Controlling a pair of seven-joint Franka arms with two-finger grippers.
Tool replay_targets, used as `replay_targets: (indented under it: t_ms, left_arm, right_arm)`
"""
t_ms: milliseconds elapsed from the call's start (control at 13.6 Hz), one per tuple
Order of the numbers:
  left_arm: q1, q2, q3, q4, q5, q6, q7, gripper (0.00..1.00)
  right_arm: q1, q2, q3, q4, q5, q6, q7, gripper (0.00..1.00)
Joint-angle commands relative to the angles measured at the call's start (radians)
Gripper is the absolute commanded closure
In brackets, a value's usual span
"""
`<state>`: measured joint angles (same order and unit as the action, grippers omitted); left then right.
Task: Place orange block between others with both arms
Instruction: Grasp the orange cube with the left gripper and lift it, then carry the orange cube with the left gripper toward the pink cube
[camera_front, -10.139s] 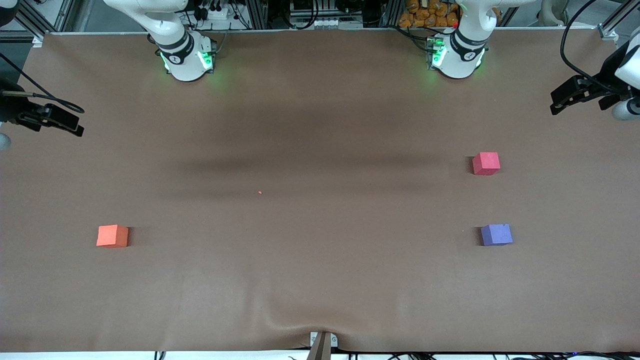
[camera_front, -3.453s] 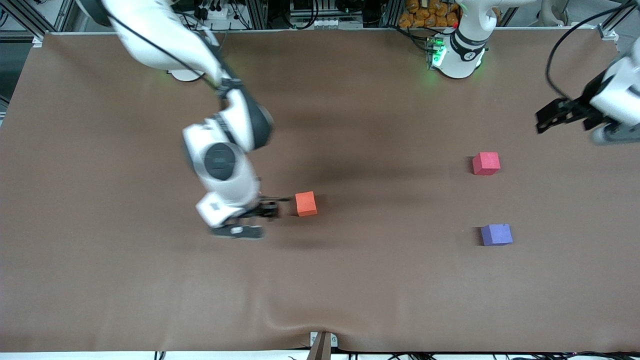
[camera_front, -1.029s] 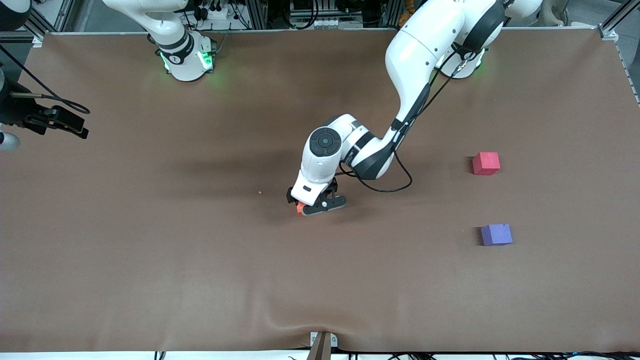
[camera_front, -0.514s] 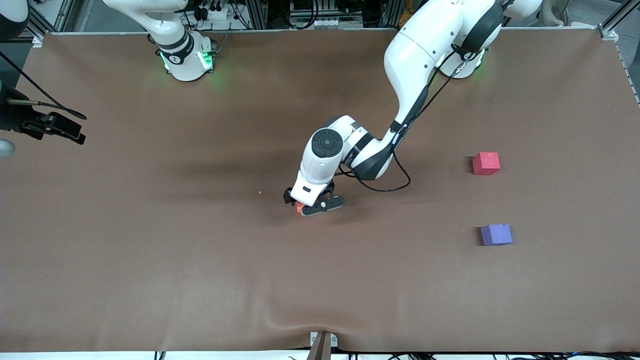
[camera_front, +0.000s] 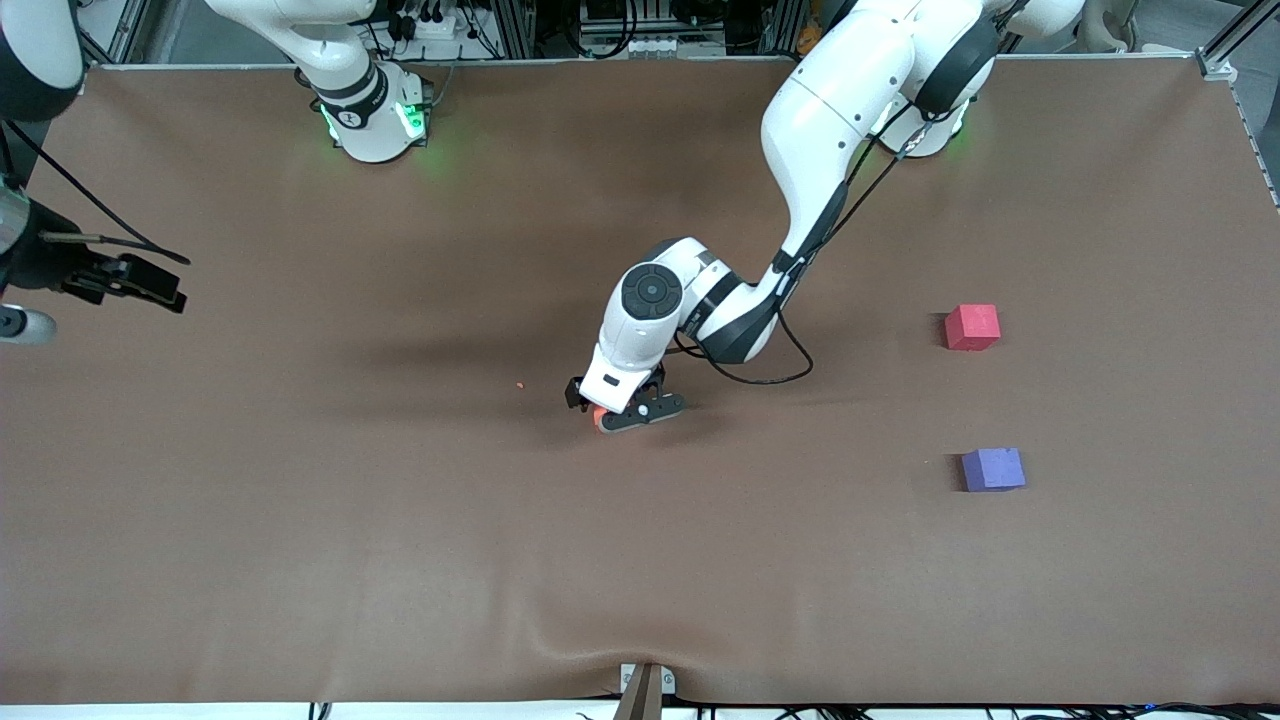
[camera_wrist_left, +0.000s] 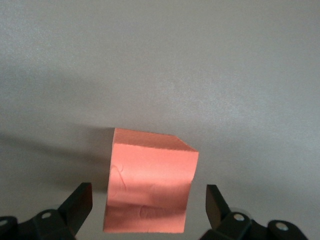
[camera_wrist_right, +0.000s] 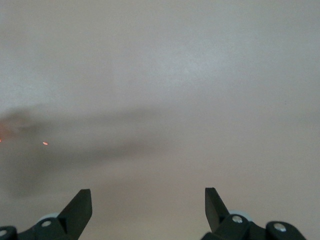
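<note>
Left gripper (camera_wrist_left: 145, 210) down around the orange block (camera_wrist_left: 149, 185)

Its jaws stand wide either side, not touching. The block sits mid-table; red-pink cube (camera_front: 972, 327) and purple-blue cube (camera_front: 993, 469) lie toward the left arm's end. Right gripper (camera_wrist_right: 147, 210) waits, spread, empty.

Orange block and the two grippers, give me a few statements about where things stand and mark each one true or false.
1. The left gripper is down at the orange block, fingers open on either side. True.
2. The orange block sits between the red-pink cube and the purple-blue cube. False: it is mid-table, apart from both.
3. The right gripper holds a cube. False: it is open, empty, at the right arm's end of the table.
4. The purple-blue cube lies nearer the front camera than the red-pink cube. True.
</note>
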<state>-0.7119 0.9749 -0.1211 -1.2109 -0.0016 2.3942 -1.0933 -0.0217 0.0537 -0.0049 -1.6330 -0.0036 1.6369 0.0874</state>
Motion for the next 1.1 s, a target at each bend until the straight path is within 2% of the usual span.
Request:
replay_targets:
  t_ms: [0, 294, 367, 588, 661, 735, 1029]
  left_arm:
    - [-0.004, 0.030, 0.003, 0.034, -0.018, 0.011, 0.015, 0.11]
    - [-0.001, 0.038, 0.003, 0.033, -0.023, 0.022, 0.026, 0.28]
    - [0.000, 0.038, 0.003, 0.033, -0.023, 0.022, 0.027, 0.39]
    - [0.006, 0.033, 0.005, 0.030, -0.034, 0.022, 0.029, 0.87]
    - [0.011, 0.024, 0.005, 0.027, -0.035, 0.017, 0.029, 0.97]
    - [0.022, 0.012, 0.005, 0.025, -0.035, 0.010, 0.029, 1.00]
    - [0.061, -0.103, 0.009, -0.002, -0.035, -0.018, 0.027, 1.00]
  right_arm:
    - [0.018, 0.020, 0.005, 0.001, 0.001, 0.021, -0.006, 0.00]
    - [0.016, 0.000, 0.003, 0.002, 0.002, -0.057, -0.014, 0.00]
    - [0.016, -0.017, 0.003, 0.005, 0.002, -0.077, -0.015, 0.00]
    - [0.013, -0.028, 0.000, 0.008, 0.002, -0.081, -0.015, 0.00]
    - [0.011, -0.028, -0.003, 0.012, 0.002, -0.086, -0.017, 0.00]
    - [-0.003, -0.028, 0.000, 0.028, 0.005, -0.109, -0.017, 0.00]
    - [-0.007, -0.022, 0.002, 0.054, 0.013, -0.138, -0.018, 0.00]
